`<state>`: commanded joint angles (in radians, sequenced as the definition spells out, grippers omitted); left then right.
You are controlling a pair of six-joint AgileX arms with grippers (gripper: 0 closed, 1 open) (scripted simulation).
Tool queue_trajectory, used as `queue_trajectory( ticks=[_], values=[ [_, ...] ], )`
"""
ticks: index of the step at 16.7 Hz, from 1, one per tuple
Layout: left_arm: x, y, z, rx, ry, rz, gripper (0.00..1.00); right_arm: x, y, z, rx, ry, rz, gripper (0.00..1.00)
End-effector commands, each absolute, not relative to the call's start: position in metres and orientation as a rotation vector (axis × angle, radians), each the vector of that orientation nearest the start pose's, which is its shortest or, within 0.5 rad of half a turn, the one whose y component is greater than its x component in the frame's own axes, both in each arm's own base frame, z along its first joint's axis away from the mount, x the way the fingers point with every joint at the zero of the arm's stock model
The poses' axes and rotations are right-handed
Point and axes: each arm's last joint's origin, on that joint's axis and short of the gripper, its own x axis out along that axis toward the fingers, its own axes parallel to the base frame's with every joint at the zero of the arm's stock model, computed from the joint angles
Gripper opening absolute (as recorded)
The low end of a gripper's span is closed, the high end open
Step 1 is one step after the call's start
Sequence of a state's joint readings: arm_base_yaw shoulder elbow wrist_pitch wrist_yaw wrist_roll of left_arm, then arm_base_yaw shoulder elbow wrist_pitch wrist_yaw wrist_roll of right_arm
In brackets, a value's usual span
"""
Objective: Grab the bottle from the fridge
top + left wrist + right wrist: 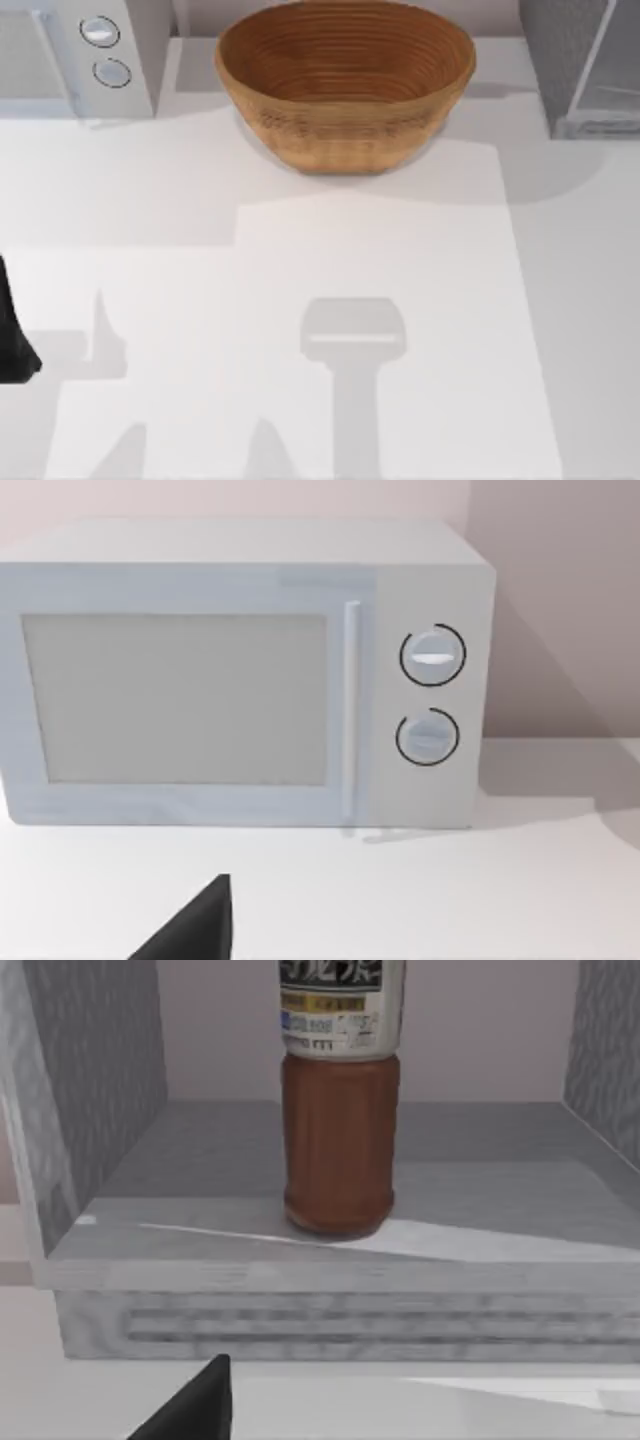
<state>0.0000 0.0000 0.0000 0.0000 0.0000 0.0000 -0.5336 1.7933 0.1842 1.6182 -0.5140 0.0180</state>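
Now, by label, what we see:

Bottle: the reddish-brown bottle (340, 1110) stands upright on the floor of the open fridge (110, 1080), roughly midway between its speckled side walls, with a printed label band around its upper part; its top is cut off in our right wrist view.

Fridge: from above, the dark grey speckled fridge (560, 60) sits at the bench's far right corner, its pale glassy door panel (612, 60) swung open.

Right tool: our right tool faces the fridge opening from in front of it. A dark fingertip (195, 1405) shows low in the right wrist view, apart from the bottle. We cannot tell whether its fingers are apart or together.

Left tool: our left arm (14, 335) sits parked at the bench's left edge in the top view. A dark fingertip (195, 925) shows in the left wrist view, facing the microwave. We cannot tell its finger state either.

Microwave: the white microwave (240, 670) with two round knobs (432, 656) stands at the far left corner (80, 55), door closed.

Basket: the big woven brown basket (345, 85) rests at the far middle of the bench, between the microwave and the fridge, touching neither.

Bench: the white bench (400, 330) carries arm shadows across its near half.
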Motion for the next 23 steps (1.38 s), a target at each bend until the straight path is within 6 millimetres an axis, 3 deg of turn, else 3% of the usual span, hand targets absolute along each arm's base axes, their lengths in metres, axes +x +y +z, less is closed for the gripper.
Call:
queue_trajectory(
  ticks=[5,7,11,15,18,20,23],
  values=[
    [0.106,-0.001,0.160,0.000,0.000,0.000,1.00,0.205,-0.101,0.109,0.003,0.005,0.002,1.00],
    [0.106,-0.001,0.160,0.000,0.000,0.000,1.00,0.215,-0.101,0.105,0.015,0.028,0.001,1.00],
    [0.106,-0.001,0.160,0.000,0.000,0.000,1.00,0.266,-0.104,0.105,0.017,0.039,-0.003,1.00],
    [0.106,-0.001,0.160,0.000,0.000,0.000,1.00,0.342,-0.107,0.129,-0.010,-0.035,-0.004,1.00],
    [0.106,-0.001,0.160,0.000,0.000,0.000,1.00,0.384,-0.093,0.138,-0.006,-0.030,-0.007,1.00],
    [0.106,-0.001,0.160,0.000,0.000,0.000,1.00,0.401,-0.081,0.136,0.000,-0.007,-0.009,1.00],
    [0.106,-0.001,0.160,0.000,0.000,0.000,1.00,0.406,-0.076,0.135,0.002,0.002,-0.010,1.00]
  ],
)
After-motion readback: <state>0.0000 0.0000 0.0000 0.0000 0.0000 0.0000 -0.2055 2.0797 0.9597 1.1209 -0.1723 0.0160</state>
